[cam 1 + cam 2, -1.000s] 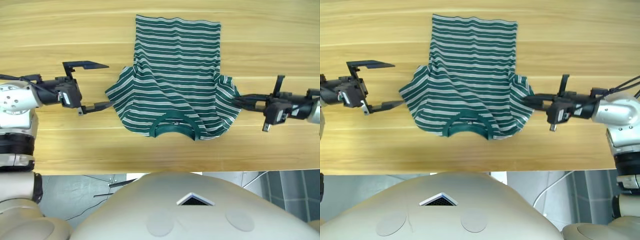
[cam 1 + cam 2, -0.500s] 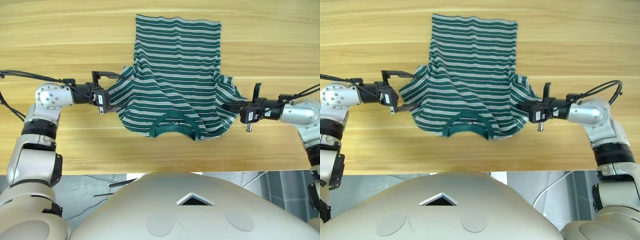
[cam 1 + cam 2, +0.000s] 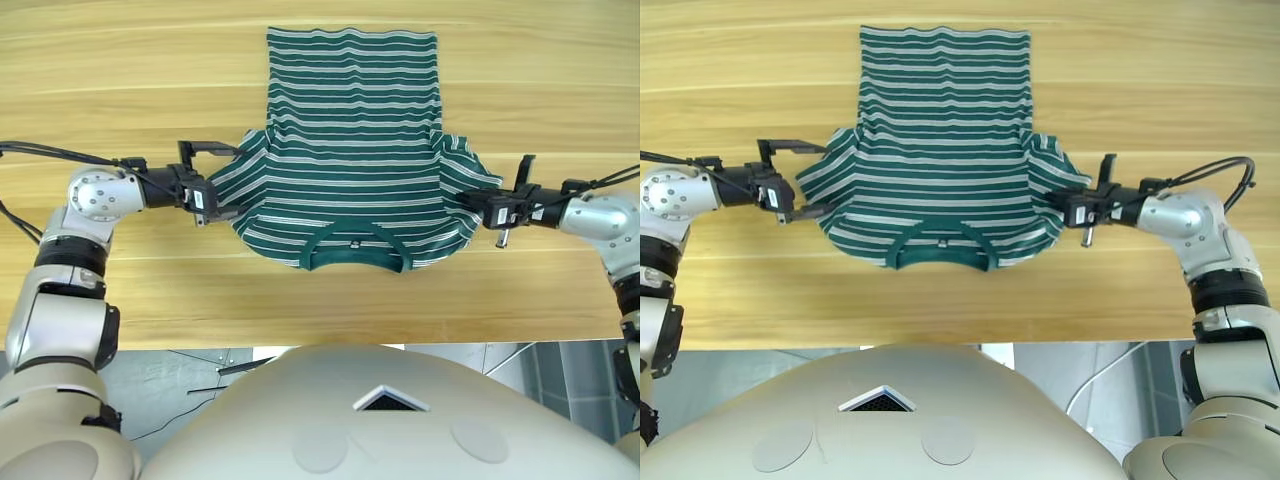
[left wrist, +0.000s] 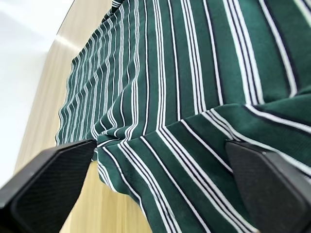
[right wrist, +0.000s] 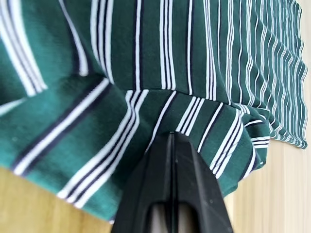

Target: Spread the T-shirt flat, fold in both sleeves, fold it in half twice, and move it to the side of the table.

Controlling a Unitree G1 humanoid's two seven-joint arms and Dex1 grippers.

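Where the light wooden table (image 3: pixel 120 60) runs the full width of the head views, its grain lies side to side and its near edge gives way to grey floor (image 3: pixel 150 385) below.

Left gripper (image 3: pixel 233 182): at the T-shirt's (image 3: pixel 350 150) left sleeve (image 3: pixel 248 168), held low over the table. Jaws spread wide, one finger on the far side of the sleeve edge and one on the near side. The left wrist view shows the fingers (image 4: pixel 48 179) well apart with striped cloth lying between them. They grip nothing; whether the near finger touches the cloth cannot be told.

Right gripper (image 3: pixel 472 202): at the right sleeve (image 3: pixel 460 175), also low over the table. In the right wrist view the fingers (image 5: pixel 171 179) are pressed together to a single point. The sleeve's creases run in to that point, so it looks to have a pinch of the sleeve cloth.

T-shirt: dark green with thin white stripes, lying around the middle of the table between the two arms.
- Long axis runs straight away from the robot.
- Collar (image 3: pixel 355 250) is at the near end, toward the table's near edge. Hem (image 3: pixel 350 33) is at the far end.
- Stripes run across, parallel to the table grain.
- Upper body lies fairly flat and square.
- Both sleeves are bunched close against the body, with the chest mostly smooth.
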